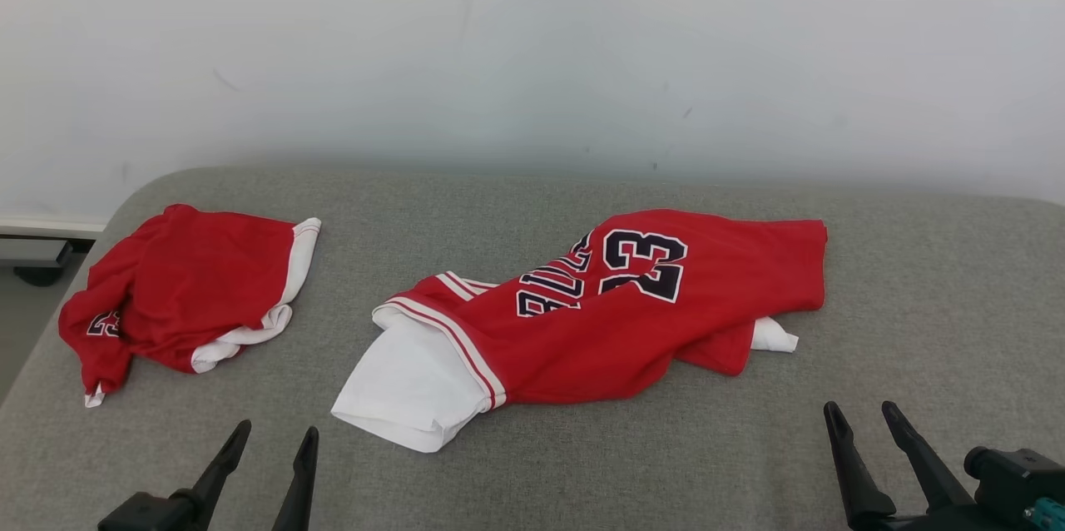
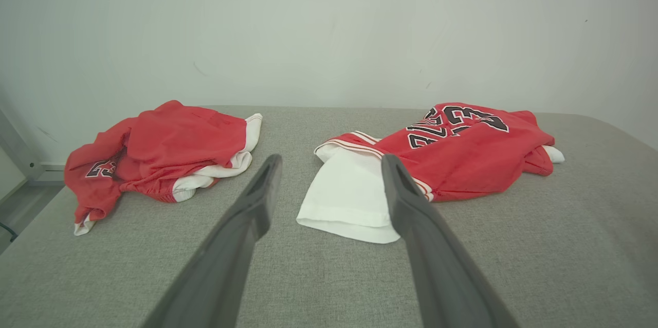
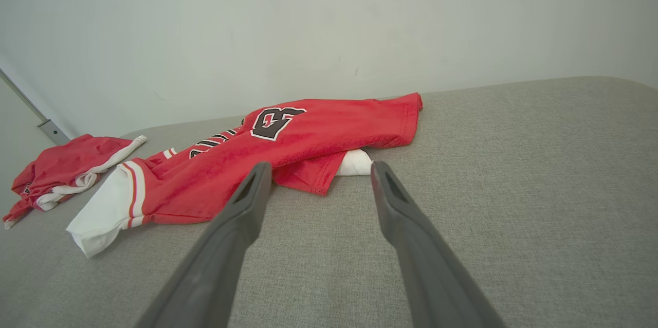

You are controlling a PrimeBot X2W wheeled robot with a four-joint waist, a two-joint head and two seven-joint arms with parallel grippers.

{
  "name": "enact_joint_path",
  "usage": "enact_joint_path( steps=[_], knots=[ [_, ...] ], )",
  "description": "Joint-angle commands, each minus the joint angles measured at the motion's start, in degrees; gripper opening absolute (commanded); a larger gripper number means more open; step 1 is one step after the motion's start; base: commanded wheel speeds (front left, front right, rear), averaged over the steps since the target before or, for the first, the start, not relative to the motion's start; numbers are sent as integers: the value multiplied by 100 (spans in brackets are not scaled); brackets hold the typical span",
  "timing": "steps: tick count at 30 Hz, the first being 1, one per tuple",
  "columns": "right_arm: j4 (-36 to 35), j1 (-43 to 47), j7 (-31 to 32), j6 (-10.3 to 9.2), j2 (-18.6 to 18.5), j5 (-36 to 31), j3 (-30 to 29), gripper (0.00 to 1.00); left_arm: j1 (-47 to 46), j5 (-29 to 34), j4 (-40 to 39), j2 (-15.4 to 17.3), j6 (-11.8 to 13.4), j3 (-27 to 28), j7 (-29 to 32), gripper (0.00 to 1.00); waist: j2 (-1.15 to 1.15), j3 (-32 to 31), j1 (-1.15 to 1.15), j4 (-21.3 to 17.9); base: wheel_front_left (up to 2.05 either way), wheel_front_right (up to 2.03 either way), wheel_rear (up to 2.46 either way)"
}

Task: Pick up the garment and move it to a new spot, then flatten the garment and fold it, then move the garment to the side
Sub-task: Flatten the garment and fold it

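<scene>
The left gripper (image 1: 278,429) has its two dark fingers spread wide and holds nothing. It hangs over the near edge of the grey padded top (image 1: 749,448), toward the left corner. The right gripper (image 1: 859,407) is likewise spread and empty, by the near right corner. The red jersey (image 1: 616,323) lies rumpled in the middle, its white sleeve toward the near edge. A second red garment (image 1: 183,290) sits bunched at the left edge, apart from it.
</scene>
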Motion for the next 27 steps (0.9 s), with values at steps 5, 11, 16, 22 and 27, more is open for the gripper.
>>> enact_joint_path(
  steps=[5, 11, 16, 22, 27],
  knots=[
    [-10, -31, -6, -10, -6, 33, -34, 100, -33, 14, -69, 37, 48, -8, 51, 100, 0, 11, 0, 34, 0, 0, 0],
    [-26, -76, 28, -10, -6, 17, -1, 100, -20, -56, -104, 13, 76, -6, 86, 100, 0, 37, 0, 58, 0, 0, 0],
    [-100, -224, 294, -10, -7, -185, 61, 100, -252, -169, -24, -17, -53, -71, 301, 100, 0, 93, 0, 82, 0, 0, 0],
    [-234, -552, 1131, -10, -7, -472, 50, 100, -844, -326, 299, -45, -321, -178, 886, 100, 0, 280, 0, 115, 0, 0, 0],
    [-188, -993, 1925, -10, -6, -756, 49, 100, -1487, -477, 807, -176, -559, -340, 1475, 100, 0, 558, 0, 132, 0, 0, 0]
  ],
)
